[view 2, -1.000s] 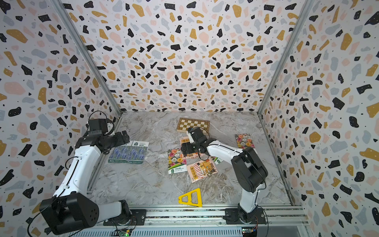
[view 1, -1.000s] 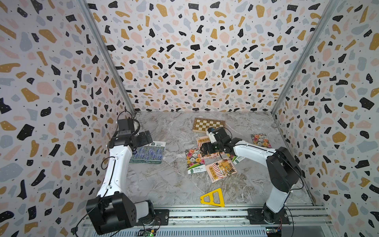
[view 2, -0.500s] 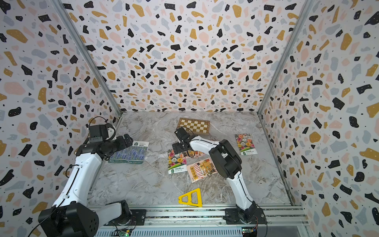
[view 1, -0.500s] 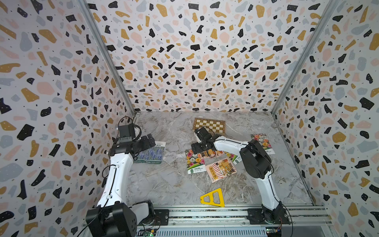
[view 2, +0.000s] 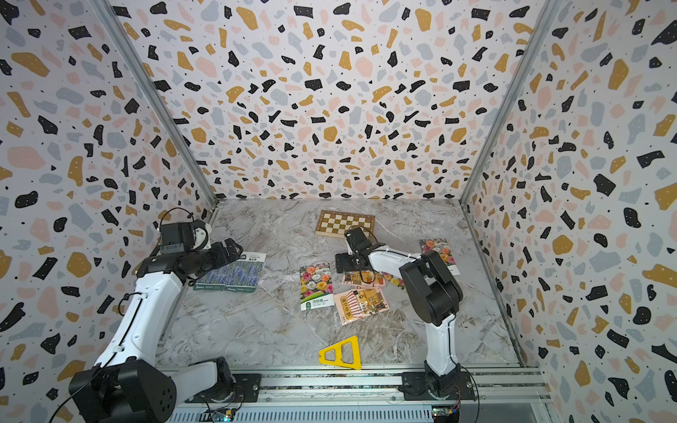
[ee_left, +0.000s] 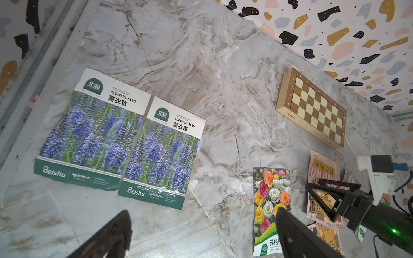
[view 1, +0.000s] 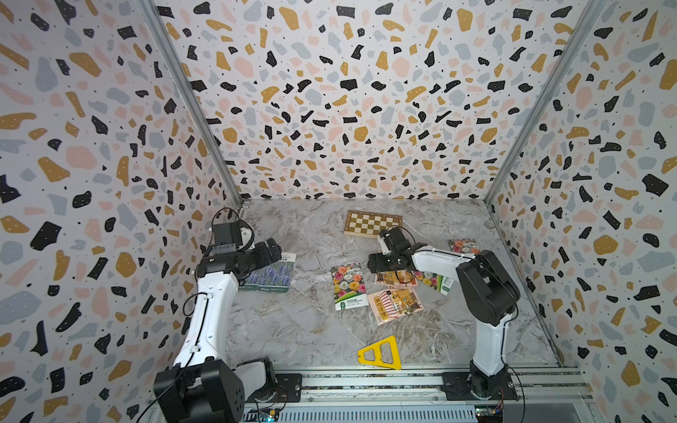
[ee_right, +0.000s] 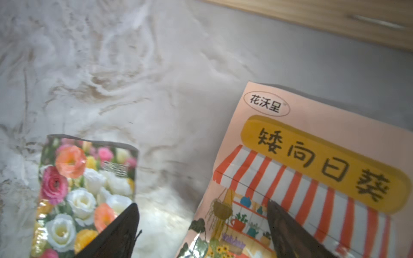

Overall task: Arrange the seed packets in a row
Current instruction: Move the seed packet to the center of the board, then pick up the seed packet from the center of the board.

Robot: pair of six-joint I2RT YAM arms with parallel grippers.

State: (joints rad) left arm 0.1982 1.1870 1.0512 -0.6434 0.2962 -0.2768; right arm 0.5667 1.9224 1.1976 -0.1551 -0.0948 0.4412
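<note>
On the marbled table (view 1: 300,329), the seed packets (view 2: 315,287) are lying scattered rather than lined up. Two lavender packets (ee_left: 89,134) are sitting face up near the left wall, their long edges touching. Nearer the middle, a flower packet (view 1: 348,287) is lying apart from them, and just beside it a pink shop packet (view 1: 397,304) is resting at a tilt. Another pink packet (ee_right: 312,167) is lying just behind that one, toward the chessboard (view 1: 372,223). A second flower packet (view 1: 443,284) is poking out from under the right arm. A third flower packet (view 1: 463,246) is lying near the right wall, behind the arm.

The left fingers (ee_left: 116,234) are standing wide open and holding nothing. They are hanging above the table close to the lavender pair.

The right fingers (ee_right: 288,230) are also spreading wide and gripping nothing. They are hovering low over the far end of the rear pink packet. In the right wrist view one finger is showing over its awning drawing and the other over a corner of the middle flower packet. Whether either tip is touching a packet, I cannot tell.

A yellow triangle (view 1: 381,353) is lying near the front rail, well apart from every packet.
</note>
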